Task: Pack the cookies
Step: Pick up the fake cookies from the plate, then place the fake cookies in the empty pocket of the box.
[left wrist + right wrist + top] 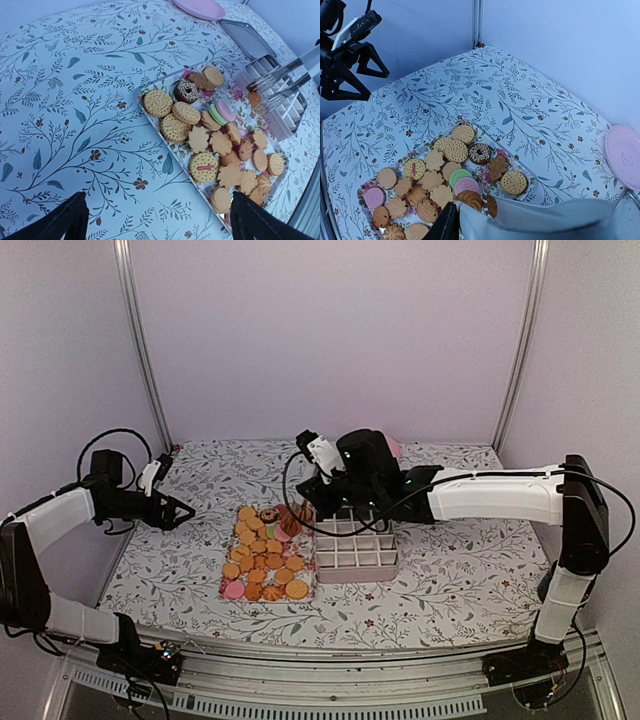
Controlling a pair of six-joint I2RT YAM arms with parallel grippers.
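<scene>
Many cookies lie on a floral tray; most are golden, two are pink, one green and one a dark ring. To its right stands a pale divided box. My right gripper hangs at the tray's far right corner beside the box. It holds metal tongs whose fork-like tips are shut on a brown-orange cookie, which also shows in the right wrist view as a cookie at the tongs' edge. My left gripper hovers open and empty over bare cloth left of the tray.
A pink plate lies at the back of the table, partly behind the right arm in the top view. A flat grey lid lies behind the box. Floral cloth covers the table, with walls and metal posts close on three sides.
</scene>
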